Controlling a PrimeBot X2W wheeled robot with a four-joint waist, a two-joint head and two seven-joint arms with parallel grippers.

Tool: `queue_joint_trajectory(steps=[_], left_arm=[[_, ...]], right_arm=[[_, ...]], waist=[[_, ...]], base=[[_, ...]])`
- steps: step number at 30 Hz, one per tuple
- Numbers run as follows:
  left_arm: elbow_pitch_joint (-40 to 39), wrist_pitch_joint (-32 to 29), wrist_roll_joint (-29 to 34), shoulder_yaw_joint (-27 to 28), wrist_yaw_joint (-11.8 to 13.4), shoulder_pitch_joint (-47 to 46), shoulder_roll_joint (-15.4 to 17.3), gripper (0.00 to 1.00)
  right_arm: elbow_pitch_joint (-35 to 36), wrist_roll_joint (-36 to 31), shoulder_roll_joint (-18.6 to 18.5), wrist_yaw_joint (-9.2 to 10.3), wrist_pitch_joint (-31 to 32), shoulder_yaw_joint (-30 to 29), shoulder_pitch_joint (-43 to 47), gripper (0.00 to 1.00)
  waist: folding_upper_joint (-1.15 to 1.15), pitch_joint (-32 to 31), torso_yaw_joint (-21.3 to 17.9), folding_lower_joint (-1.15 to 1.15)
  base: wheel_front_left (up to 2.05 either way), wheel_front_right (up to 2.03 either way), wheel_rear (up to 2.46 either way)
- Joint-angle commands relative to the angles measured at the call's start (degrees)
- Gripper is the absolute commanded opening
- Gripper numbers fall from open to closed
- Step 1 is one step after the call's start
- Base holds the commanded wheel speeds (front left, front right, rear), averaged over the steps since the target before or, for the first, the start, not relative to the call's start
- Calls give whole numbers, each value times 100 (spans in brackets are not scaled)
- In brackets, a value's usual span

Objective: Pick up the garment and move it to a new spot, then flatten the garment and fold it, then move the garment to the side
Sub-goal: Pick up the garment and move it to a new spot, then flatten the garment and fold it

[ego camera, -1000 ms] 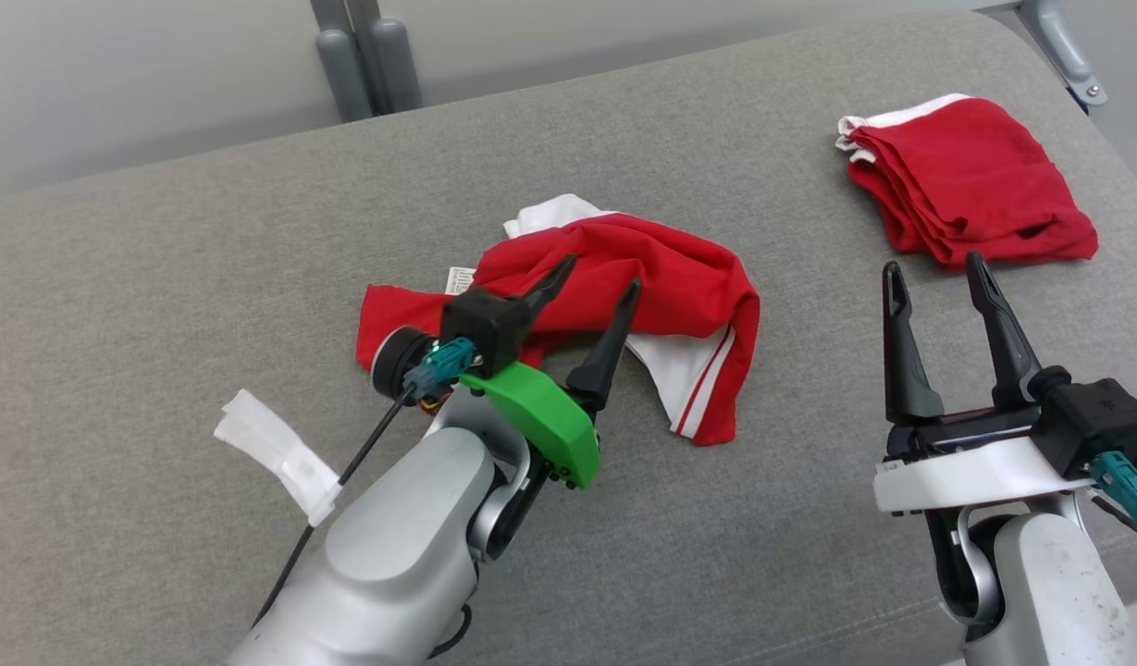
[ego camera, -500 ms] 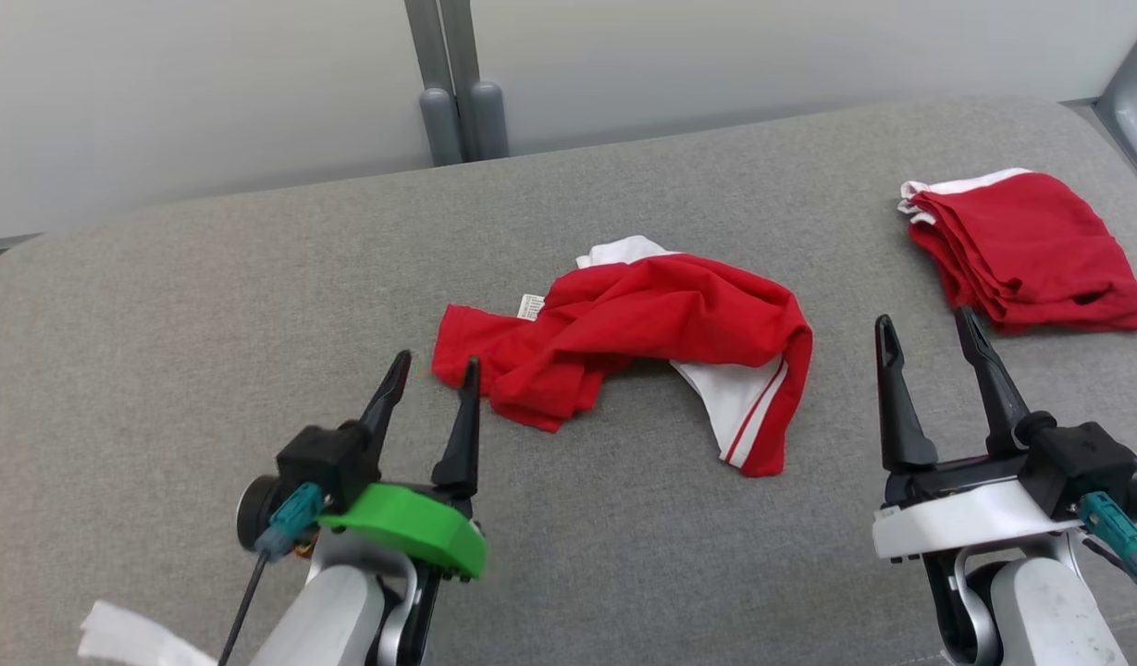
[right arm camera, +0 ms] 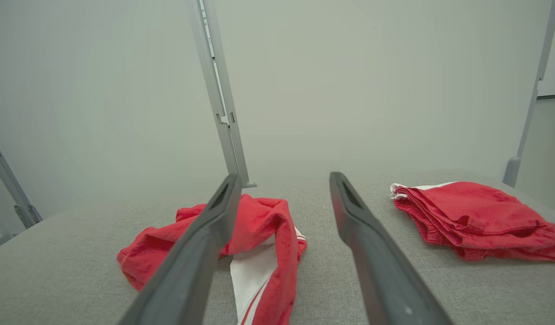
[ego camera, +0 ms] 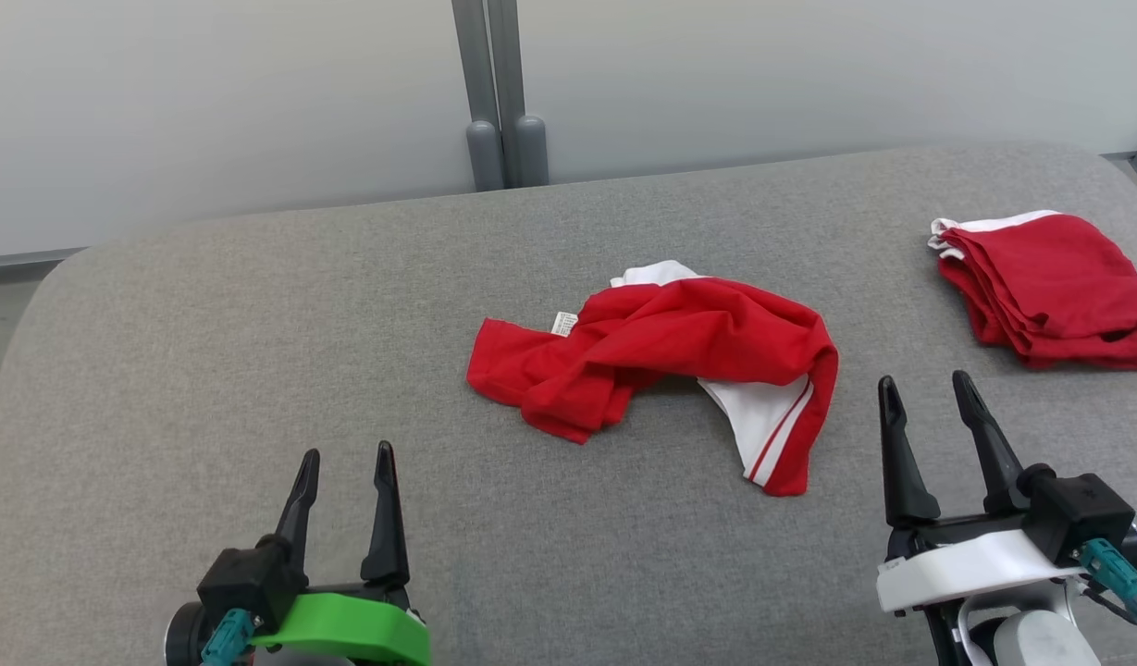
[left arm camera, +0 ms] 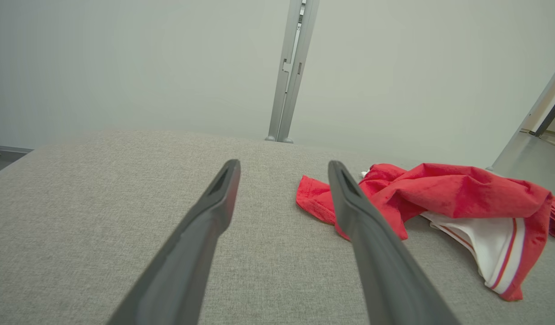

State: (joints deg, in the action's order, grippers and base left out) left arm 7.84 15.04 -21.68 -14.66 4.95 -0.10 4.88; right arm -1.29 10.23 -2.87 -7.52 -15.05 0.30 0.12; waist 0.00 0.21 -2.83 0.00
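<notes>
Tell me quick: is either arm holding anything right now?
Left end effector: open, holding nothing.
Right end effector: open, holding nothing.

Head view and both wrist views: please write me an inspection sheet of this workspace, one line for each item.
Surface: grey fabric surface, flat.
Job's things: crumpled garment, red and white, mid-surface, unfolded, touching neither pincer.
Clutter: folded red stack at the right edge, apart from the garment.
Pincers: left pincer open, empty; right pincer open, empty; both nearer than the garment.
Cables: left teal plug and right teal plug at the pincer bases.
Surroundings: pale wall, grey post behind.
</notes>
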Motion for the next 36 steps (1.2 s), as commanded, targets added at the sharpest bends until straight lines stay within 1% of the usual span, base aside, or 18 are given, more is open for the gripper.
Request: queue_joint_trajectory(steps=[1,8,17,23,36], left_arm=[[-16,18,68,67,-46,109,-26,100],[29,18,278,245,-201,205,-140,100],[33,18,338,375,-278,224,-188,100],[47,19,366,401,-297,227,-196,100],[59,19,280,301,-224,177,-196,100]], right_arm=[[-36,17,-5,6,-18,17,84,100],[-252,-47,-5,6,-18,96,71,100],[-445,-66,-5,6,-18,177,40,100],[-441,-63,-5,6,-18,177,37,100],[-456,-96,-5,6,-18,142,14,100]], waist=[[0,-17,24,0],[0,-68,78,0],[0,-97,80,0],[0,-83,85,0],[0,-10,131,0]], base=[[0,0,0],[0,0,0],[0,0,0],[0,0,0],[0,0,0]])
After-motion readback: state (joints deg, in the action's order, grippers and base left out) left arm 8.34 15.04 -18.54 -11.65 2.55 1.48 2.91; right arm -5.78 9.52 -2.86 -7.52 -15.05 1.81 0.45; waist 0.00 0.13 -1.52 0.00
